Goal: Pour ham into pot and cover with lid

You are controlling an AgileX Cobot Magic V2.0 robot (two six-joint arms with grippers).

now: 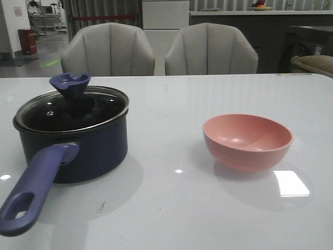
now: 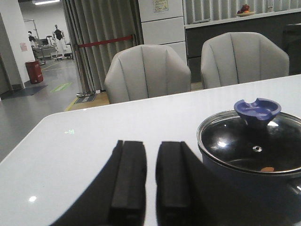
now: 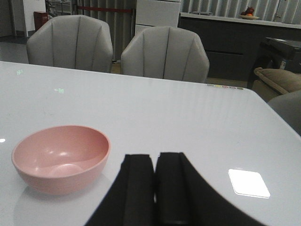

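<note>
Left gripper (image 2: 151,181): its 2 black fingers stand nearly together with only a narrow slit between them, holding nothing and touching nothing, just beside the deep dark navy saucepan (image 1: 88,151). Right gripper (image 3: 155,188): the black fingers are pressed almost together, empty, beside the round pink bowl (image 3: 61,157). The pot stands on the glossy white table (image 1: 171,208) at the robot's left, its long purple-blue handle (image 1: 36,187) pointing toward the camera. The round dark glass lid (image 1: 73,109) with steel rim and flared purple-blue knob (image 1: 70,83) sits on the pot, closing it. Through the glass, the left wrist view shows 1 small orange-pink piece of ham (image 2: 267,169); any further pieces are hidden by the dark glass. The pink bowl's interior appears bare. Neither gripper shows in the front view. 2 grey chairs (image 1: 109,49) stand behind the table.
</note>
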